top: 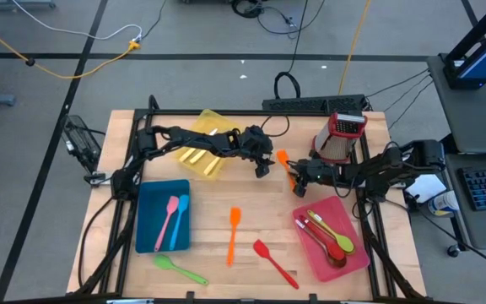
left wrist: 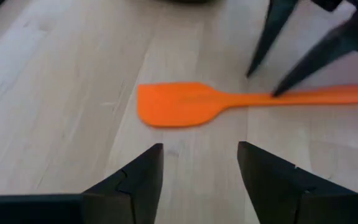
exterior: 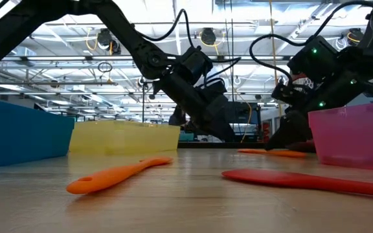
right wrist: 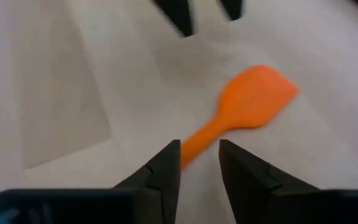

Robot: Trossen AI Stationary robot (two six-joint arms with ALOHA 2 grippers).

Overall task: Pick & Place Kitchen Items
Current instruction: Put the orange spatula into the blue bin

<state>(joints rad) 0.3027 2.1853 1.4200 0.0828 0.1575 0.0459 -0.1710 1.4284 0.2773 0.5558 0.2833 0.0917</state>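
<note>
An orange spatula [top: 284, 162] lies flat on the table between my two grippers, with its blade [left wrist: 173, 106] toward the left gripper and its handle [right wrist: 194, 142] toward the right one. My right gripper [right wrist: 200, 152] is low over the table and partly open. Its fingers stand on either side of the handle's middle and also show in the left wrist view [left wrist: 277, 87]. My left gripper [left wrist: 201, 158] is open and empty, just short of the blade. It reaches over from the yellow tray [top: 202, 143]. My right gripper has the handle's middle between its two fingers, which come slanting down from the table's right. The handle runs close along one finger [right wrist: 166, 163], with a gap to the other. I cannot tell whether they touch. The spatula lies on the table.
A blue tray [top: 146, 221] holds a pink and a blue spatula. A red tray [top: 348, 257] holds several utensils. Another orange spatula [top: 234, 232], a red spatula [top: 274, 262] and a green spoon [top: 178, 268] lie on the near table. A box grater [top: 342, 135] stands behind the right gripper.
</note>
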